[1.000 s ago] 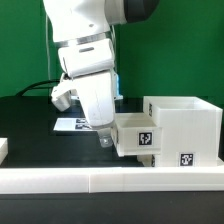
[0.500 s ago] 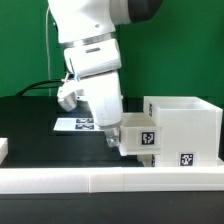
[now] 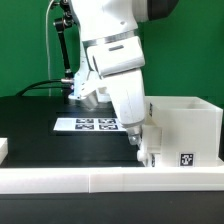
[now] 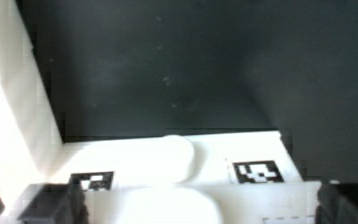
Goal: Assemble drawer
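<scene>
- Step in hand, by my read: seating a small tray (image 3: 146,150) into the front of the cube-like housing (image 3: 190,128). Only a sliver of the tray shows outside the opening in the exterior view; it looks nearly home.
- Gripper (image 3: 138,145) sits low at the housing's front face, on the exterior view's left of it, fingers spread wide. Nothing is clamped between them; the finger side appears to rest against the tray front, though actual contact is hard to confirm.
- Wrist view: a white tagged face (image 4: 176,170) close below, 2 tags visible, dark fingertips at the frame corners, apart.
- Next move calls for a straight, level nudge along the slot, or a clean withdrawal if the tray is flush; a skewed push could jam it.
- Housing stands on the exterior view's right, just behind the long white rail (image 3: 100,181).
- Surface: black matte table (image 3: 30,125). The marker board (image 3: 90,124) lies flat behind the arm.
- Room: green backdrop (image 3: 25,45), dark cable hanging against it.
</scene>
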Available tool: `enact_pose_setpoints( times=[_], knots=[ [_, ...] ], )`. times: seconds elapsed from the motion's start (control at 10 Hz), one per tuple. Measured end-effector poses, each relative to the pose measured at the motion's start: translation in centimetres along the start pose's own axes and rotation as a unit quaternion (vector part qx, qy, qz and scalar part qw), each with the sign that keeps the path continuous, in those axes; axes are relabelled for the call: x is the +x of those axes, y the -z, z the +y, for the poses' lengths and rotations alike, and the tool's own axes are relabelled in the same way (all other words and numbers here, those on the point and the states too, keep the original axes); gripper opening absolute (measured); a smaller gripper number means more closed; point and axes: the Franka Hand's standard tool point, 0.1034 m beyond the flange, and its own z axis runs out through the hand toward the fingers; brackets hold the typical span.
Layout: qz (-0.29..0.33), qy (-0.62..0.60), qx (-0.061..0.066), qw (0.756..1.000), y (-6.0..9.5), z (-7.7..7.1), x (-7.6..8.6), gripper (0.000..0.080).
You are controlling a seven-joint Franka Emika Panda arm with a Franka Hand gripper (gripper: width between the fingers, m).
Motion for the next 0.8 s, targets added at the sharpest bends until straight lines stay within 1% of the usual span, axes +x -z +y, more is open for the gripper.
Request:
enact_pose_setpoints(
  times=[0.4, 0.5, 0.6, 0.8],
  knots=[
    [-0.017, 0.007, -0.001, 1.000, -0.06, 0.07, 0.05, 0.0649],
    [-0.018, 0.010, -0.002, 1.000, -0.22, 0.07, 0.65, 0.0649],
    [-0.018, 0.006, -0.009, 1.000, -0.30, 0.17, 0.85, 0.0649],
    [-0.019, 0.005, -0.009, 1.000, -0.32, 0.15, 0.66, 0.0649]
  ],
)
